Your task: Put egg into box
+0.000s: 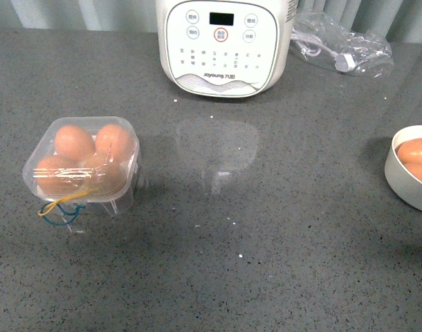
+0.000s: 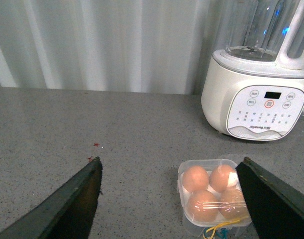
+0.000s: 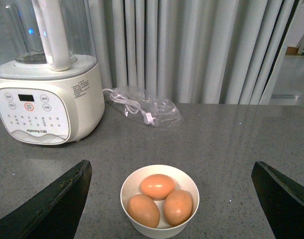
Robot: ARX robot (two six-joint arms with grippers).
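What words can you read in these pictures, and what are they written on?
"Joyoung" with small characters after it: on the front of the white cooker, low on its panel.
Round button labels and rows of tiny signs on the same panel: too small to read.
Block of small print on the cooker's side, seen from the right wrist view: too blurred to read.
The dark display shows no number.
The egg box, the bowl and the plastic bag carry no words.

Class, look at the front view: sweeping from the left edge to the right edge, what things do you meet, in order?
Egg box holding four eggs → white cooker → clear plastic bag with a cable → white bowl of eggs at the right edge.
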